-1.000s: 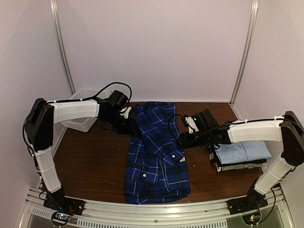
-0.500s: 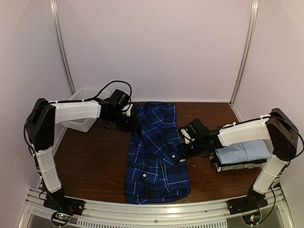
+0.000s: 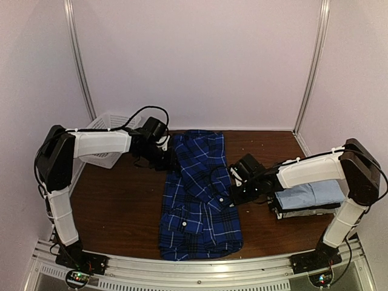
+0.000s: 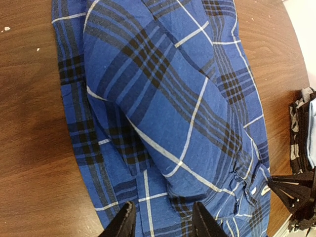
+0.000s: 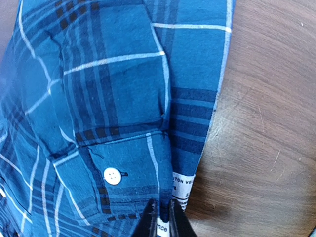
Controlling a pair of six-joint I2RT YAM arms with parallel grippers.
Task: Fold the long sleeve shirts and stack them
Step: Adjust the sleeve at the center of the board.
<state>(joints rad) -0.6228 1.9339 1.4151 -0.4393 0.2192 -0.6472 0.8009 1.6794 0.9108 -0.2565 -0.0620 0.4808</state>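
We see the plaid shirt (image 3: 197,194) spread flat mid-desk (image 3: 121,206), left hand (image 4: 163,219) parted over its left edge, right hand (image 5: 162,217) pinching its right hem, folded shirts (image 3: 309,197) stacked far right.

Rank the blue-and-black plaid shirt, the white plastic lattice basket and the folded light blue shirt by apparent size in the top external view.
1. blue-and-black plaid shirt, clearly largest.
2. white plastic lattice basket and folded light blue shirt: about alike; the left arm hides part of the basket, so unranked.
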